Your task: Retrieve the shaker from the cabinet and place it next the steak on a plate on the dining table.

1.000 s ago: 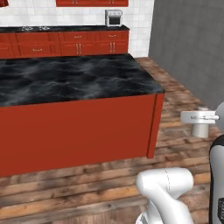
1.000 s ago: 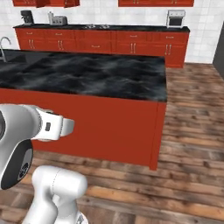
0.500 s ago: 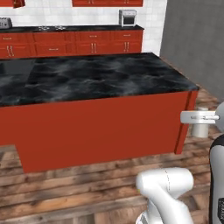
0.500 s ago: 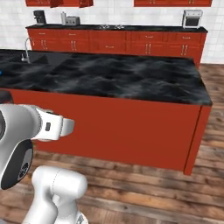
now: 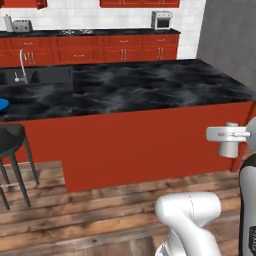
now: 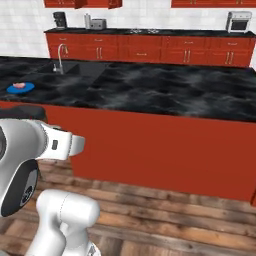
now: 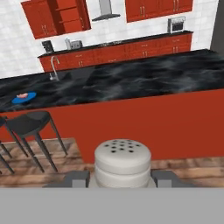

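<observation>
While pinching the small grey perforated-cap shaker point(image 7: 122, 162), the two-finger gripper point(image 7: 122, 178) faces the black marble island point(image 7: 131, 81); blue plate point(image 7: 23, 98) far left.

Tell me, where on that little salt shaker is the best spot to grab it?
Around its round body, below the holed cap, squeezing from two opposite sides. The shaker is an upright cylinder with a domed top that would probably slip, so the straight sides suit flat fingers. The claw already holds it this way, one finger on each side.
</observation>
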You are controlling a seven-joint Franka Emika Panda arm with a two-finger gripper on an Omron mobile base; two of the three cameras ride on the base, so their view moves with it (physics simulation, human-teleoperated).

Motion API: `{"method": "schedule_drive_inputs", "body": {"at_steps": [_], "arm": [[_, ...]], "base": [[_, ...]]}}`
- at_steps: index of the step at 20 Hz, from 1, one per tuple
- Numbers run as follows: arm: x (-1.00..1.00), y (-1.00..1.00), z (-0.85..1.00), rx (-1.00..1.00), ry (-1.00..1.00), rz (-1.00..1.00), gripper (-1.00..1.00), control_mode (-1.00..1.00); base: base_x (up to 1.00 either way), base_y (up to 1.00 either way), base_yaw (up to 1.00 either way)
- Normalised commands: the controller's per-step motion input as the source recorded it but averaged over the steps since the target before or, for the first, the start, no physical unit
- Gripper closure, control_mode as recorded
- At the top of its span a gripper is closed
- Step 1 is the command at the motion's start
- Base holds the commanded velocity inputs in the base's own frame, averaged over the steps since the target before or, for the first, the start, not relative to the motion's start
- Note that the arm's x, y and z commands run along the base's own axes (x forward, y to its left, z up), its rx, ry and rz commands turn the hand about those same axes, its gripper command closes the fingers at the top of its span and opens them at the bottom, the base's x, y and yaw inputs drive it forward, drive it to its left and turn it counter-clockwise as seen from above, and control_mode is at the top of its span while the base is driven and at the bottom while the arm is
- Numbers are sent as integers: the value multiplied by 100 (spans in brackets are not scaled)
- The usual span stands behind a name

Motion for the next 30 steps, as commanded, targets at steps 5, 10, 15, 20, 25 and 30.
{"method": "schedule_drive_inputs", "body": {"at_steps": [5, 10, 15, 20, 25, 30], "arm": [[0, 0, 0, 0, 0, 0, 100, 100], [0, 0, 0, 0, 0, 0, 100, 100], [0, 0, 0, 0, 0, 0, 100, 100], [0, 0, 0, 0, 0, 0, 100, 100], [0, 0, 0, 0, 0, 0, 100, 100], [0, 0, 0, 0, 0, 0, 100, 100]], "base": [[27, 100, 0], [32, 100, 0], [73, 100, 0], [100, 100, 0], [100, 94, 0], [100, 25, 3]]}}
